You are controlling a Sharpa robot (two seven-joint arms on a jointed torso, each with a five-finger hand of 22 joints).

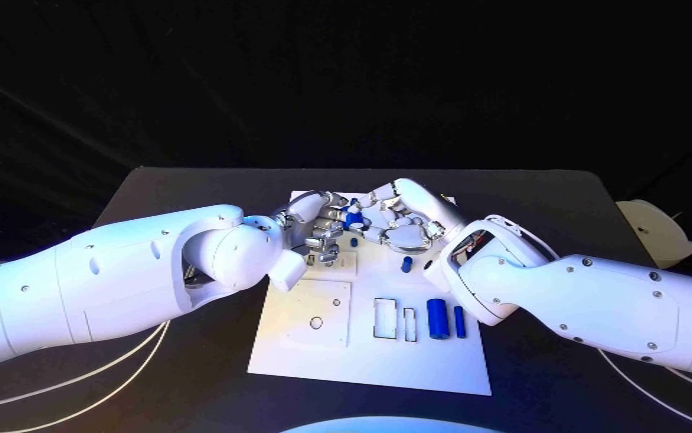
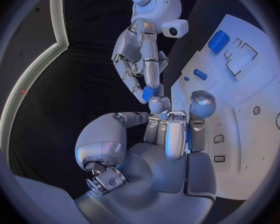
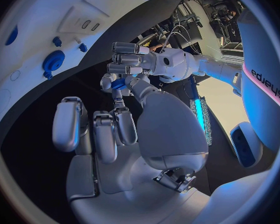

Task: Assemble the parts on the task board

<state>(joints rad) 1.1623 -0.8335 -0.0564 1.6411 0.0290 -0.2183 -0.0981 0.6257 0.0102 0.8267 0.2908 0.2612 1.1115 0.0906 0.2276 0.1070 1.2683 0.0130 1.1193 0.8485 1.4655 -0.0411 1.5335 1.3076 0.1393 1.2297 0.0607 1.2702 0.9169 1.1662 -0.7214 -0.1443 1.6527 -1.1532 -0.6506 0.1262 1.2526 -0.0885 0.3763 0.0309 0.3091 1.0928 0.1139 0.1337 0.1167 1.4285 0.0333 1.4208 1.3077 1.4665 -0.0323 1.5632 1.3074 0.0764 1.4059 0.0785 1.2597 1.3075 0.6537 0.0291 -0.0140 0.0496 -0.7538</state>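
Hands: in the middle of the head view we see the left hand (image 1: 320, 225) and the right hand (image 1: 402, 218) brought fingertip to fingertip over the upper part of the task board (image 1: 296, 348), lifted off its surface.
Held part: a small blue part (image 1: 351, 217) sits between the two hands. In the left wrist view, this part (image 2: 152, 92) is pinched in the right hand's fingertips (image 2: 154, 82), with the left hand's fingertips (image 2: 159, 104) right against it.
Left hand state: fingers narrow and touching the part. We think it shares the grip, though the contact is too small to be sure.
Right hand state: pinching the blue part, other fingers loosely curled.
Why held so: we judge this a hand-over or re-orienting in the air, done above the board so the part can go down into a seat afterwards.
Parts on the board: two long blue bars (image 1: 437, 320) lie side by side at lower right of the head view, beside empty rectangular recesses (image 1: 385, 317); a small blue piece (image 1: 407, 264) lies just below the right hand.
Why there: the bars seem to wait next to their slots, so we judge the assembly only partly done.
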